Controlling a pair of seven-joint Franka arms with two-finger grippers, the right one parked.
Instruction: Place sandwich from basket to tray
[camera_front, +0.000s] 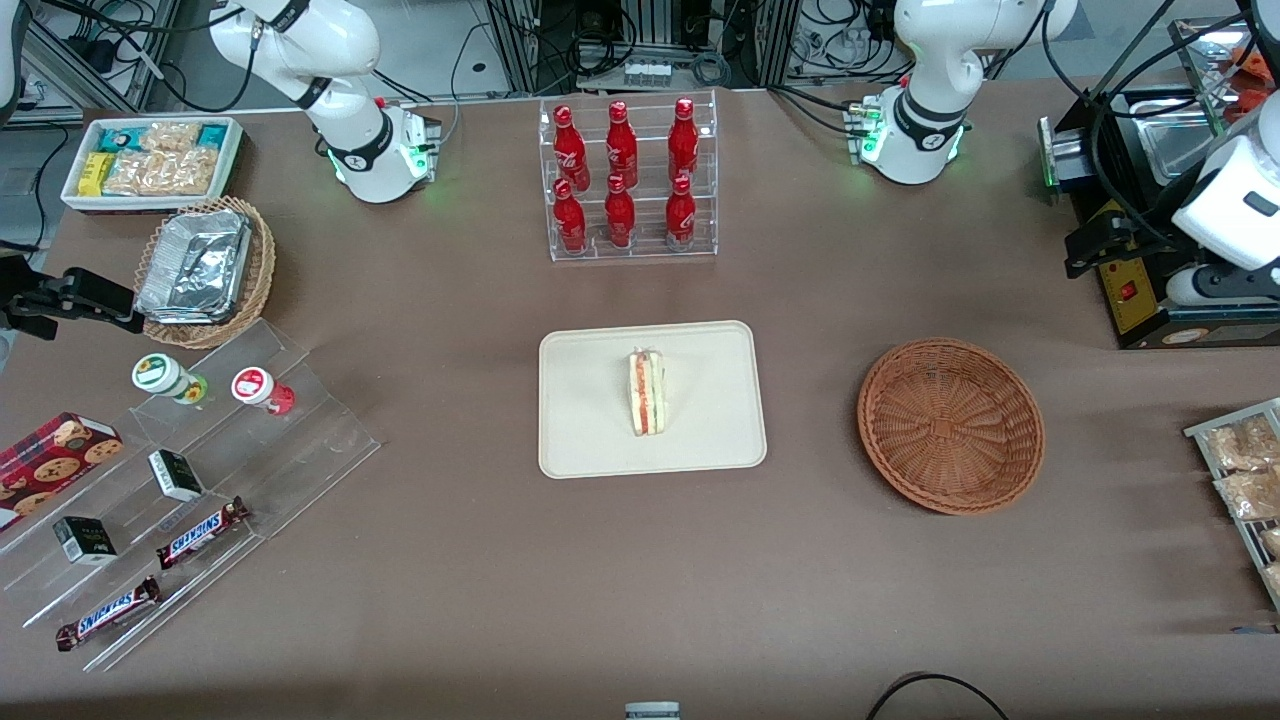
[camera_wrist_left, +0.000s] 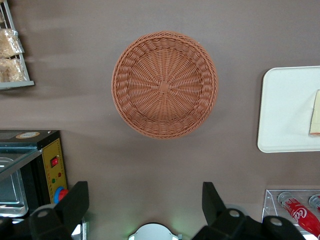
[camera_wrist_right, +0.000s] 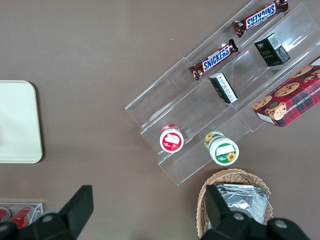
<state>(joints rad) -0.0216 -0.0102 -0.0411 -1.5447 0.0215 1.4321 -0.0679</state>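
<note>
From the front camera I see the small triangular sandwich (camera_front: 646, 391) of pale bread, red-orange and green filling at its cut edge, standing on the flat cream-beige rectangular tray (camera_front: 590, 440) near the tray's middle; the round reddish-brown woven wicker basket (camera_front: 950, 425) sits beside the tray toward the working arm's end of the table, well apart from it, with nothing in it; a clear acrylic rack of red bottles (camera_front: 626, 178) stands farther from the camera than the tray; I can make out the working arm's dark gripper at the right of this view, near the toaster oven. From the left wrist camera I look straight down on the basket (camera_wrist_left: 165, 84); the gripper (camera_wrist_left: 145, 200) hangs high above the brown table (camera_wrist_left: 150, 160), its two dark fingers (camera_wrist_left: 75, 205) spread wide apart with nothing between them (only tabletop and part of a white robot arm's base show through the gap); a corner of the tray (camera_wrist_left: 280, 110) and an edge of the sandwich (camera_wrist_left: 315, 115) show too. From the right wrist camera I see only one rounded end of the tray (camera_wrist_right: 17, 125).
</note>
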